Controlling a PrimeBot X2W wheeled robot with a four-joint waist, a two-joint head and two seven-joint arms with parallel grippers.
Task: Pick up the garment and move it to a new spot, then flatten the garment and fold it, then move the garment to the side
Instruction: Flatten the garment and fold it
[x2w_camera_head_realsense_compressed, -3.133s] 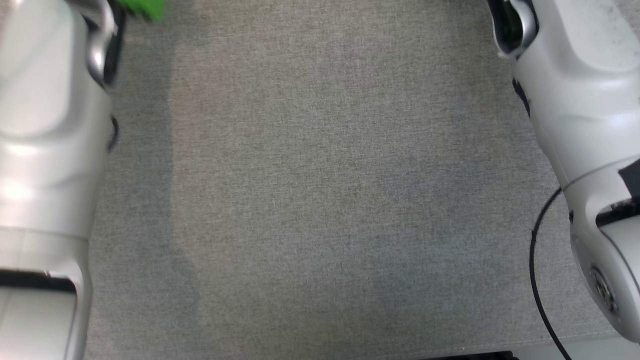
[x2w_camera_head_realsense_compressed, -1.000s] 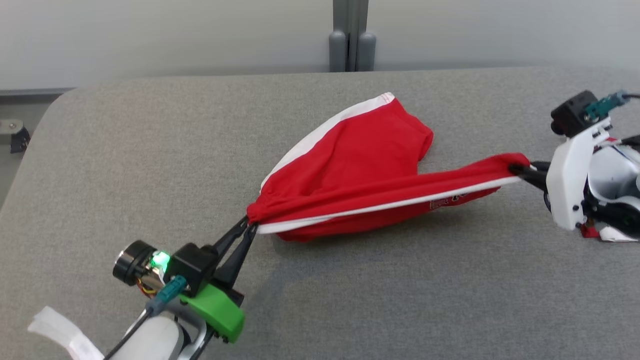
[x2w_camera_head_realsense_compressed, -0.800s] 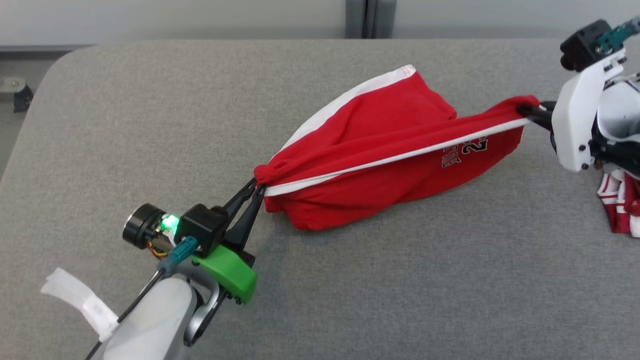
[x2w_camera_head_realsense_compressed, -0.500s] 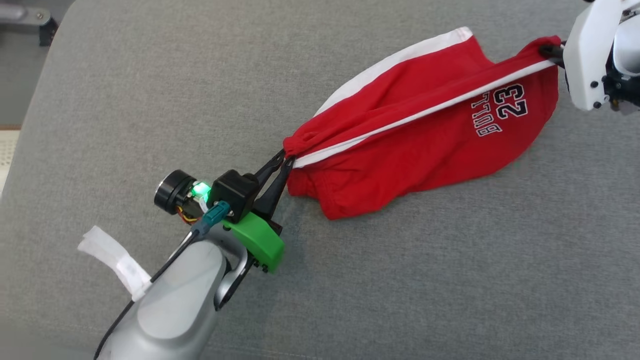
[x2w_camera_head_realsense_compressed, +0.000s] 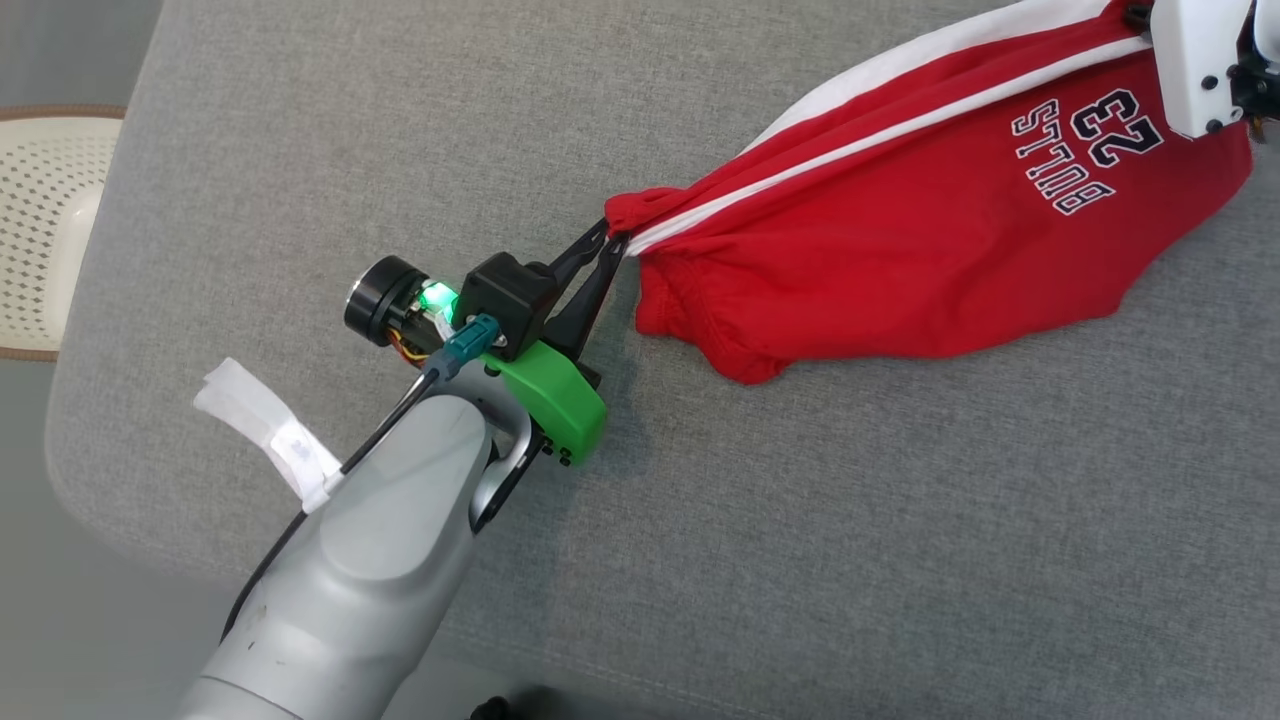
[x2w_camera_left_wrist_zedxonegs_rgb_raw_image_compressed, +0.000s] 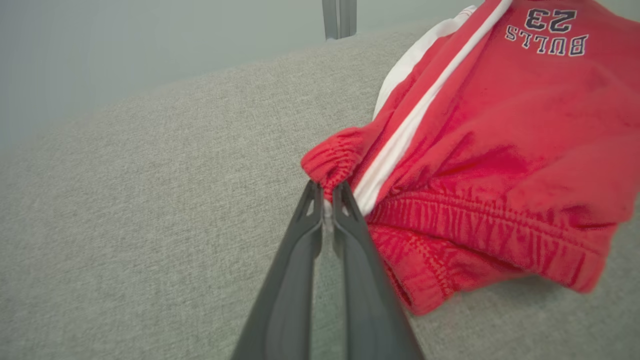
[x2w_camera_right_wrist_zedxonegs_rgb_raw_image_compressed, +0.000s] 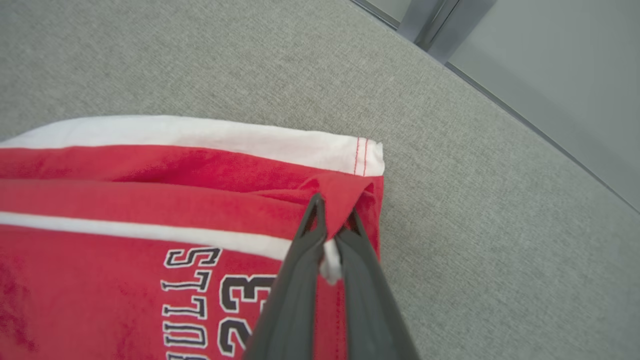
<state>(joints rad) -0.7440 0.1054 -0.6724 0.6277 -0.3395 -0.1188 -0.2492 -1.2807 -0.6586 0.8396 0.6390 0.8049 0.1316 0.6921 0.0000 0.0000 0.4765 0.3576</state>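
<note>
Gripping the red shorts (x2w_camera_head_realsense_compressed: 900, 260): left claw (x2w_camera_head_realsense_compressed: 611, 237) and right claw (x2w_camera_right_wrist_zedxonegs_rgb_raw_image_compressed: 334, 214).

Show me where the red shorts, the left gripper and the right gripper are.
red shorts (x2w_camera_head_realsense_compressed: 900, 270): head view, on the red cloth under the white stripe.
left gripper (x2w_camera_left_wrist_zedxonegs_rgb_raw_image_compressed: 327, 188): left wrist view, between the fingertips, at the waistband.
right gripper (x2w_camera_right_wrist_zedxonegs_rgb_raw_image_compressed: 334, 211): right wrist view, between the fingertips, at the hem.
</note>
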